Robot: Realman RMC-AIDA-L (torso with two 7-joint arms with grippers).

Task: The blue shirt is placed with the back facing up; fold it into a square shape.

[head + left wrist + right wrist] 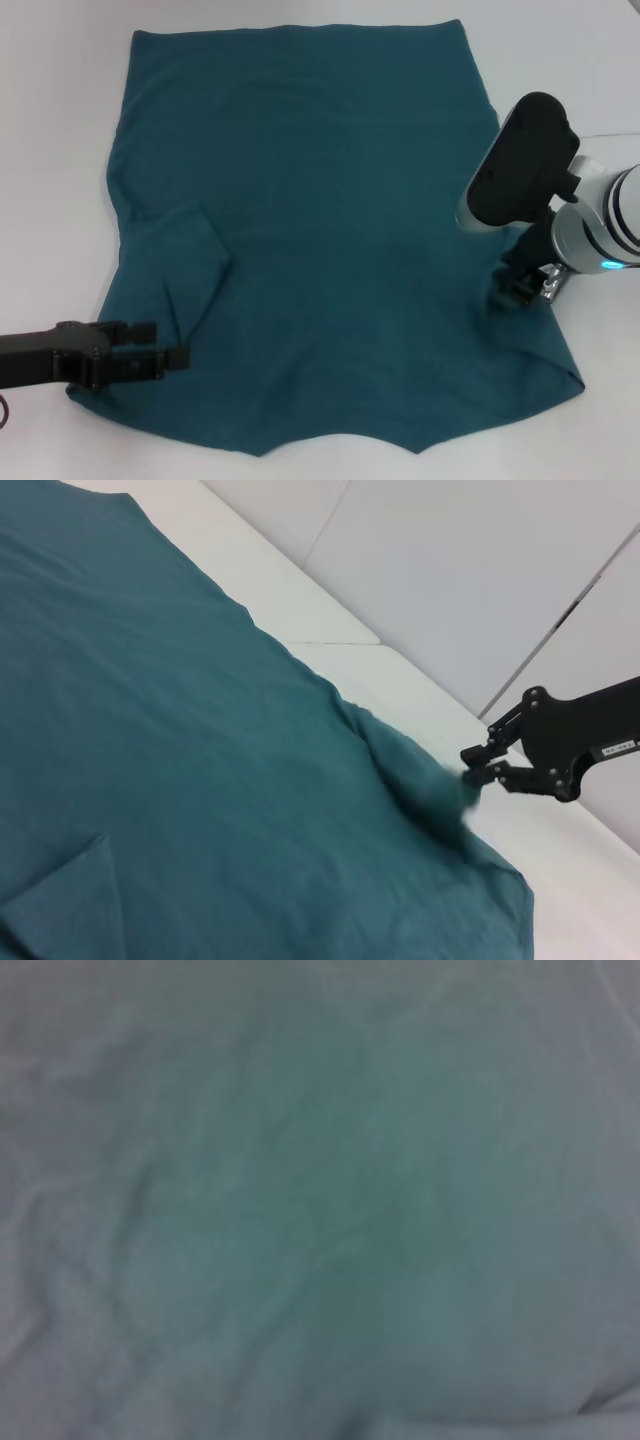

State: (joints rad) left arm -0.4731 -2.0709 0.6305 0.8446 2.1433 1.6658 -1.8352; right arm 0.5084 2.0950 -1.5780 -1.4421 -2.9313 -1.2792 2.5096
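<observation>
The blue shirt (330, 230) lies spread on the white table (50, 150), plain side up, hem toward the far edge. Its left sleeve (190, 265) is folded inward onto the body. My left gripper (170, 352) rests low over the shirt's near left corner. My right gripper (512, 290) is at the shirt's right edge, shut on a pinch of cloth. In the left wrist view the shirt (200, 760) rises to a small peak at the right gripper (472, 778). The right wrist view is filled by the shirt (320, 1200) at close range.
Bare white table (300, 620) surrounds the shirt on all sides, with a seam between panels beyond the right edge. The right arm's white and black body (525, 165) hangs over the shirt's right side.
</observation>
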